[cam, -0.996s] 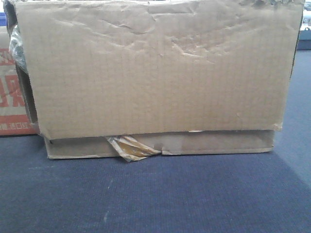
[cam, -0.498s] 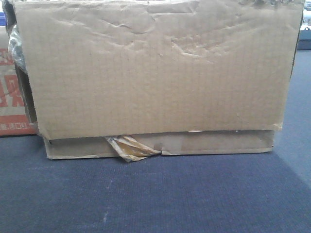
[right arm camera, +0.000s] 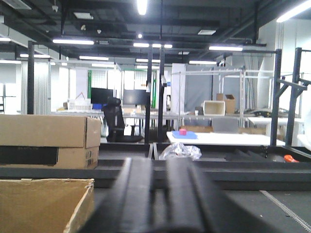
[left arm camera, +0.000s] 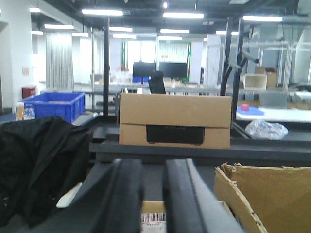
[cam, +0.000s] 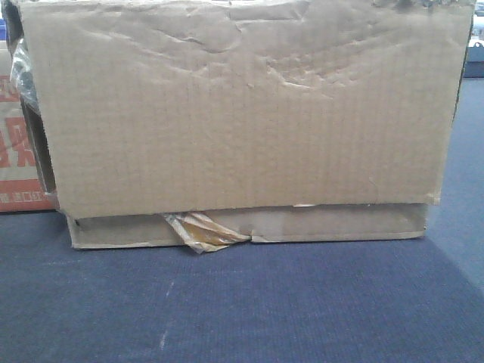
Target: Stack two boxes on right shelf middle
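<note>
The large tan box (cam: 242, 113) with a creased face fills the front view and sits on top of the flatter tan box (cam: 325, 224), whose torn yellowish tape (cam: 200, 229) hangs at its front. Both rest on blue carpet (cam: 242, 302). My left gripper (left arm camera: 153, 194) is nearly closed with a narrow gap and holds nothing; a torn tan box edge (left arm camera: 267, 199) lies to its right. My right gripper (right arm camera: 159, 194) is closed and empty; a tan box wall (right arm camera: 39, 204) lies to its left. The stainless-steel shelf tier is out of view.
A red-and-white printed box (cam: 19, 166) stands at the left behind the stack. A box with a barcode label (left arm camera: 153, 218) lies below my left fingers. Another tan box (left arm camera: 175, 119) sits on a dark rack ahead, with a black jacket (left arm camera: 39, 165) and blue crate (left arm camera: 51, 104) at the left.
In the front view both boxes and the red-and-white box have stayed in nearly the same place. The stack itself looks unchanged.
</note>
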Controlling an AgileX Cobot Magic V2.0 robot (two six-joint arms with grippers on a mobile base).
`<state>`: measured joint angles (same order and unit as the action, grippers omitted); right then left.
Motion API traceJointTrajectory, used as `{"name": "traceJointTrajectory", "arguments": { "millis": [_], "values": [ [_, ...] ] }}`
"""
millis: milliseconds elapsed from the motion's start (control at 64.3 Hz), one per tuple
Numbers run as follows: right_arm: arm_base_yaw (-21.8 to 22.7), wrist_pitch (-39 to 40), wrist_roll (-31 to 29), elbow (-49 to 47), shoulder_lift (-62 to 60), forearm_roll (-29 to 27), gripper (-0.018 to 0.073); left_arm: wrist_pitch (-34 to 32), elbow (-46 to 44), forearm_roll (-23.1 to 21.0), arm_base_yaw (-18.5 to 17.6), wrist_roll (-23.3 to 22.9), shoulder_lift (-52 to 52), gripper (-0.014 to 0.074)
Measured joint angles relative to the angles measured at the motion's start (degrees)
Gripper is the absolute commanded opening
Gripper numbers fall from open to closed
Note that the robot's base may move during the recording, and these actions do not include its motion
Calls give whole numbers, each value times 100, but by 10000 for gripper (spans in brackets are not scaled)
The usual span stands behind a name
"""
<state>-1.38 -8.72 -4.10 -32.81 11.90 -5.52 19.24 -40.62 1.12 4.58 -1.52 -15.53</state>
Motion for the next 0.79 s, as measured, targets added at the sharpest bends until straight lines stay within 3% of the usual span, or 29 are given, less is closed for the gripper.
{"name": "traceJointTrajectory", "arguments": {
  "millis": [109,171,264,467,716,793],
  "values": [
    [0,-124,0,-519,783,0,497,581,-865,0,0,0,-818,421],
    [0,-142,0,-686,1193,0,576,842,-1252,0,-12,0,-1259,486],
    [0,-142,0,-774,1702,0,570,1067,-1656,13,-201,0,-1803,538],
    [0,-130,0,-784,2304,0,570,1876,-2761,53,-612,0,-3055,540],
    [-110,-130,0,-787,2345,0,570,3643,-4445,390,-627,0,-4999,536],
    [-187,-130,0,-787,2345,0,570,4003,-4942,474,-472,152,-5568,526]
  ]
}}
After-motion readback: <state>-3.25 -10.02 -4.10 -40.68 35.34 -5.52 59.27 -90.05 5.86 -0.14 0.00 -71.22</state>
